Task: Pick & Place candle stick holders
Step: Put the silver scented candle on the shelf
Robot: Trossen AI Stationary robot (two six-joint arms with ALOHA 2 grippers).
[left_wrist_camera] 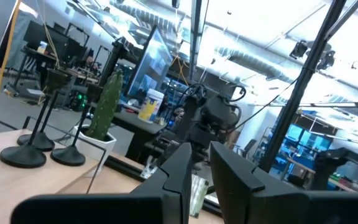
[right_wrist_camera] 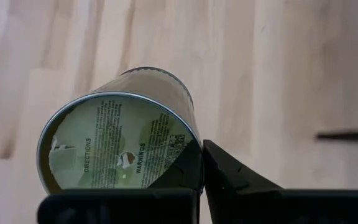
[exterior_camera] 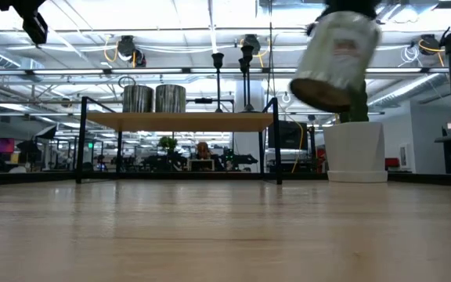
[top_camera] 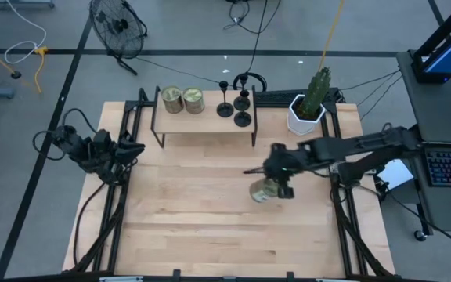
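Observation:
Three black candle stick holders point(top_camera: 224, 108), point(top_camera: 242, 101), point(top_camera: 243, 119) stand on their round bases at the right end of a small wooden shelf point(top_camera: 206, 119). They also show in the low view point(exterior_camera: 245, 47) and the left wrist view point(left_wrist_camera: 23, 152). My right gripper point(top_camera: 282, 188) is over the table's middle right, shut on a greenish-gold jar candle point(top_camera: 263, 190), which is high above the table in the low view point(exterior_camera: 335, 59). My left gripper point(top_camera: 130, 149) waits at the table's left edge, fingers close together point(left_wrist_camera: 201, 168), holding nothing. My right gripper holds the jar candle at the edge of its labelled end point(right_wrist_camera: 188, 155). One finger point(right_wrist_camera: 229, 174) lies on the outer side wall; the other seems to lie over the labelled face, mostly hidden. The jar is lifted clear of the table and tilted.
Two more greenish-gold jar candles point(top_camera: 171, 99), point(top_camera: 193, 100) stand on the shelf's left half. A cactus in a white pot point(top_camera: 308, 110) stands right of the shelf. Bare wooden table top point(top_camera: 194, 219) lies in front of the shelf.

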